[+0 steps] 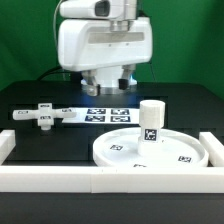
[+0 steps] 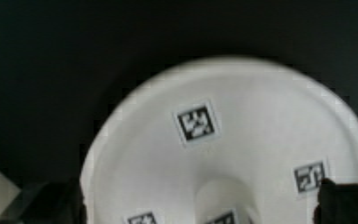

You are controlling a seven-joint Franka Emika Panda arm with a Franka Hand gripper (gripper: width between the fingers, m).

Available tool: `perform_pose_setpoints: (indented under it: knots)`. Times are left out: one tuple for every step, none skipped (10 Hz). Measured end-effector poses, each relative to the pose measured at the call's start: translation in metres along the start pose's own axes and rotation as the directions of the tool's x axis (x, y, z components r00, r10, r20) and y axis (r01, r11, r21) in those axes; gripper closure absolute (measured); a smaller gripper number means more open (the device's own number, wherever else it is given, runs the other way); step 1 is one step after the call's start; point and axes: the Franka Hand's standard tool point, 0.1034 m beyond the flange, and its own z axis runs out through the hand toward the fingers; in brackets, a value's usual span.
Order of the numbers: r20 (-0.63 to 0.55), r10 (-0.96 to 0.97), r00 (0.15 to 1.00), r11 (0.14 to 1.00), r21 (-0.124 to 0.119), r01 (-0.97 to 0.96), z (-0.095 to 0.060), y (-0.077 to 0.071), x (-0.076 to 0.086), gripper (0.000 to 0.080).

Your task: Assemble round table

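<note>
The large white rimmed round disc (image 1: 150, 152) lies on the black table toward the exterior view's right. The short cylindrical leg (image 1: 151, 120) stands upright on its middle. The cross-shaped base (image 1: 40, 115) lies apart at the exterior view's left. My gripper (image 1: 108, 88) hangs above the table behind the disc, open and empty, touching nothing. In the wrist view the disc (image 2: 247, 120) fills most of the picture, with the leg (image 2: 256, 200) blurred between my dark fingertips (image 2: 44, 203). My gripper (image 2: 197, 204) holds nothing.
The marker board (image 1: 100, 113) lies flat between the base and the disc. A long white border rail (image 1: 100, 180) runs along the front, with raised ends at both sides (image 1: 8, 142).
</note>
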Motion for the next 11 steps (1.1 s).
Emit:
perform_pose_setpoints:
  knots:
    - [0.004,0.018,1.000,1.000,0.000,-0.018,0.001,0.007,-0.013,0.0151]
    - [0.004,0.023,1.000,1.000,0.000,-0.023,0.001,0.004,-0.008,0.0151]
    - [0.004,0.020,1.000,1.000,0.001,-0.020,0.001,0.003,-0.007,0.0151]
    - [0.004,0.022,1.000,1.000,0.001,-0.023,0.002,0.004,-0.008,0.0151]
    - [0.005,0.023,1.000,1.000,0.001,-0.023,0.002,0.004,-0.008,0.0151]
    - [0.005,0.012,1.000,1.000,0.000,-0.012,0.003,0.005,-0.013,0.0151]
    - [0.013,-0.012,1.000,1.000,0.003,0.012,0.009,0.007,-0.035,0.0151]
    - [0.027,0.015,1.000,1.000,0.019,-0.016,0.014,0.006,-0.061,0.0151]
    - [0.037,0.031,0.999,0.999,0.031,-0.032,0.018,0.006,-0.080,0.0151]
    - [0.044,0.050,0.998,0.998,0.038,-0.052,0.021,0.007,-0.090,0.0151]
    - [0.042,0.048,0.998,0.998,0.037,-0.049,0.020,0.006,-0.087,0.0151]
